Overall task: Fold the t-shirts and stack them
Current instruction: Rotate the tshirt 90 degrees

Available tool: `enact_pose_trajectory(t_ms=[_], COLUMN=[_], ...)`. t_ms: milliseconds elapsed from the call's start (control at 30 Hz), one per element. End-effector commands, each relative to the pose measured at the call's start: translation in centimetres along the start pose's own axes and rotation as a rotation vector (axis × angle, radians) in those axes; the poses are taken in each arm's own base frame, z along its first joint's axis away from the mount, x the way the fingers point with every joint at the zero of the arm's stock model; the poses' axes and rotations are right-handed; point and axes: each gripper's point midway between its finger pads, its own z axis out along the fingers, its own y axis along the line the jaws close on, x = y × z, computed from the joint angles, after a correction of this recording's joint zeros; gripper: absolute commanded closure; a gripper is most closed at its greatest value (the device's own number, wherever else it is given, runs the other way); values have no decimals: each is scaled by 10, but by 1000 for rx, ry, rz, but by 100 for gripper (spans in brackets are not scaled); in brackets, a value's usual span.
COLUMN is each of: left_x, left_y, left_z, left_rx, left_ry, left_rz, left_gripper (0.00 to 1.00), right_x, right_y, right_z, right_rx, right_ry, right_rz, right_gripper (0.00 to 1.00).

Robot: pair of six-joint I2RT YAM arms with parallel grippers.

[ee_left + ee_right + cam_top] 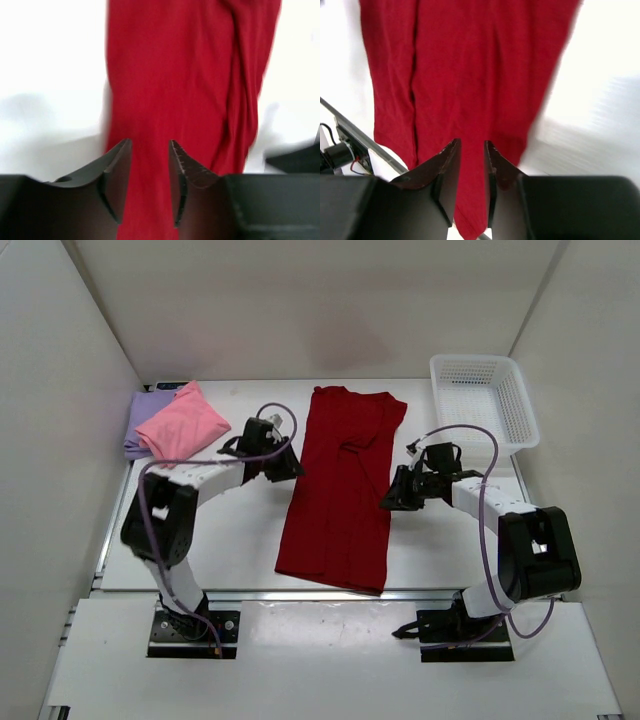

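Observation:
The dark red t-shirt [340, 490] lies flat in the middle of the table as a long strip, folded lengthwise, collar end at the far side. It fills the left wrist view [190, 85] and the right wrist view [465, 70]. My left gripper [289, 467] is at its left edge, jaws apart and empty [150, 142]. My right gripper [389, 501] is at its right edge, jaws apart and empty [471, 141]. The pink t-shirt [183, 422] lies folded on the lavender t-shirt [139, 423] at the far left.
A white lattice basket [482, 400] stands at the far right. White walls close in the table on the left, back and right. A metal rail [300, 592] runs along the table's near edge, under the red shirt's hem.

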Motion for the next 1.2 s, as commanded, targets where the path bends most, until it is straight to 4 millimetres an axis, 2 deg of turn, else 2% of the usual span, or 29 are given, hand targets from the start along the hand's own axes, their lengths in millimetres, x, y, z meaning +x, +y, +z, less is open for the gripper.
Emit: enact_pose_trajectory(t_ms=[0, 67, 100, 167, 200, 233, 267, 300, 333, 367, 400, 433, 467, 533, 567, 600, 667, 700, 733, 767, 833, 933, 967, 1000, 1033, 1067, 1100, 1133, 1167], left_x=[-52, -81, -75, -110, -101, -122, -130, -116, -143, -149, -126, -164, -171, -164, -157, -154, -160, -168, -165, -175, -197, -208, -220, -211, -210, -222, -213, -213, -220], left_y=[7, 14, 27, 9, 26, 11, 7, 21, 2, -4, 16, -13, -11, 0, 11, 15, 11, 8, 11, 8, 2, 21, 17, 25, 25, 15, 22, 17, 16], left_z=[22, 44, 59, 74, 96, 96, 110, 130, 132, 147, 171, 165, 177, 195, 201, 207, 207, 205, 208, 206, 193, 176, 165, 170, 167, 155, 158, 148, 136], left_rx=[-4, -46, -94, -94, -147, -141, -144, -181, -154, -141, -184, -128, -121, -102, -70, -38, -2, -2, -15, -14, -10, -90, -86, -92, -64, -18, -25, -15, -35], left_ry=[-83, -114, -88, -128, -84, -104, -96, -39, -92, -78, 1, -86, -95, -77, -48, -50, -76, -101, -95, -113, -159, -182, -213, -192, -185, -209, -191, -193, -219], left_rz=[-80, -73, -81, -7, -11, 19, 40, 35, 53, 56, 41, 48, 32, -40, -93, -127, -144, -145, -151, -148, -159, -161, -157, -156, -158, -157, -160, -139, -122], left_gripper=[53, 50, 48, 47, 47, 45, 45, 45, 45, 45, 45, 46, 45, 49, 58, 63, 83, 87, 94, 99, 100, 100, 96, 82, 73, 54, 34, 26, 11], right_x=[-9, -6, -4, -3, 1, -1, 1, 1, 1, 2, 3, 5, 4, 6, 7, 4, 9, 7, 8, 10, 10, 11, 10, 11, 12, 13, 13, 14, 21], right_y=[18, 24, 26, 29, 28, 30, 34, 38, 42, 44, 45, 49, 47, 48, 48, 48, 45, 47, 45, 47, 41, 41, 39, 37, 35, 35, 34, 35, 31], right_z=[2, 3, 3, 3, 3, 3, 3, 1, 1, 2, 1, 2, 1, 1, 2, -1, 1, 2, 3, 3, 5, 5, 4, 4, 4, 5, 4, 5, 6], right_rx=[-58, -98, -107, -114, -117, -118, -125, -149, -159, -163, -166, -174, -170, -181, -182, -189, -190, -194, -195, -200, -186, -189, -188, -185, -179, -175, -167, -159, -140], right_ry=[-36, -33, -35, -41, -31, -40, -37, -47, -49, -46, -44, -40, -45, -41, -41, -55, -39, -45, -38, -33, -27, -21, -29, -27, -27, -27, -27, -30, -15], right_rz=[-63, -76, -88, -109, -101, -109, -118, -128, -141, -132, -144, -153, -157, -148, -154, -149, -131, -138, -135, -141, -123, -115, -113, -104, -90, -91, -84, -85, -75], right_gripper=[79, 79, 79, 78, 78, 79, 78, 78, 78, 77, 78, 78, 78, 78, 78, 78, 78, 78, 77, 78, 77, 77, 78, 77, 76, 73, 72, 72, 71])
